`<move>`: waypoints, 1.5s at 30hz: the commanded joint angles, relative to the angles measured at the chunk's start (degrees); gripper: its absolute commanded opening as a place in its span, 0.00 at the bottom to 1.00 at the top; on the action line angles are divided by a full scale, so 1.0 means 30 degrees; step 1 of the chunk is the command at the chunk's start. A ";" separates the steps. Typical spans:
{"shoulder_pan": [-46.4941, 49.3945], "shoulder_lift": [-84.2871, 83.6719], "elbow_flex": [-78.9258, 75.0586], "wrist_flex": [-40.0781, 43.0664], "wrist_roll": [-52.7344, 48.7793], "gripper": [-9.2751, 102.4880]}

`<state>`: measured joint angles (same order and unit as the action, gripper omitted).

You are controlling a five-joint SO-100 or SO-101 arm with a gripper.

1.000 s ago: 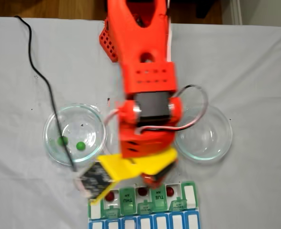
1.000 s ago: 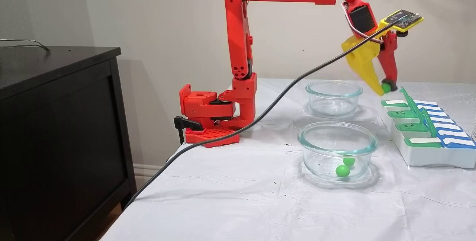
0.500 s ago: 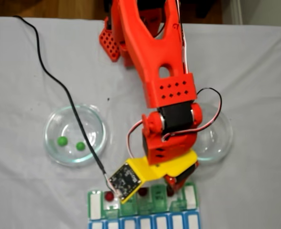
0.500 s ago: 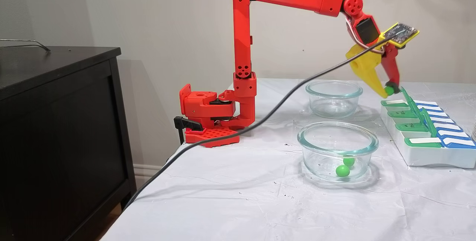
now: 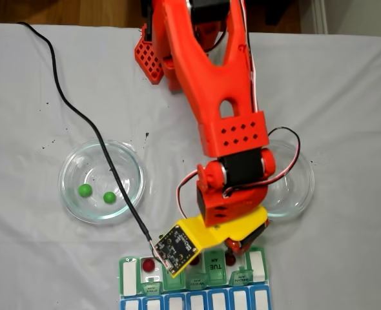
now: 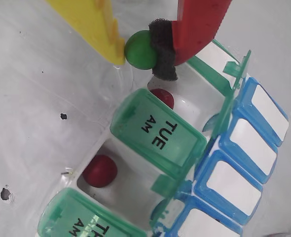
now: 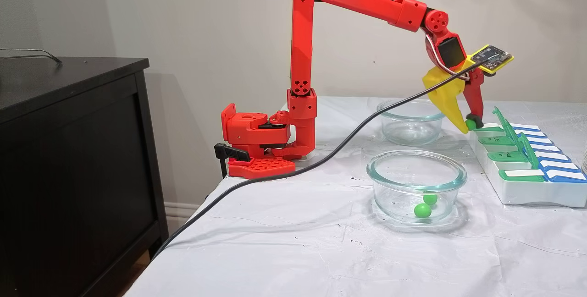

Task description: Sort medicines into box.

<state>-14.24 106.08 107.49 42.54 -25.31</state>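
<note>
Green ball (image 6: pixel 139 49) pinched between yellow jaw and padded red jaw of gripper (image 6: pixel 141 49), hanging just above pill organizer (image 7: pixel 527 187) at its far end. Small, hard-looking, smooth and round: probably light, prone to rolling or squirting out, best squeezed across its middle. From left in the top-down fixed view: two green balls (image 5: pixel 96 194) in left glass dish (image 5: pixel 71 165), three red balls (image 5: pixel 148 264) in open green-lidded compartments, right glass dish (image 5: pixel 303 187) apparently bare. One green-lidded row, one blue row behind.
</note>
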 commanded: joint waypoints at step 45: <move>0.0117 0.0967 -0.0850 -0.3369 0.0439 0.29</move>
<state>-14.24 103.36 106.88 34.37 -23.55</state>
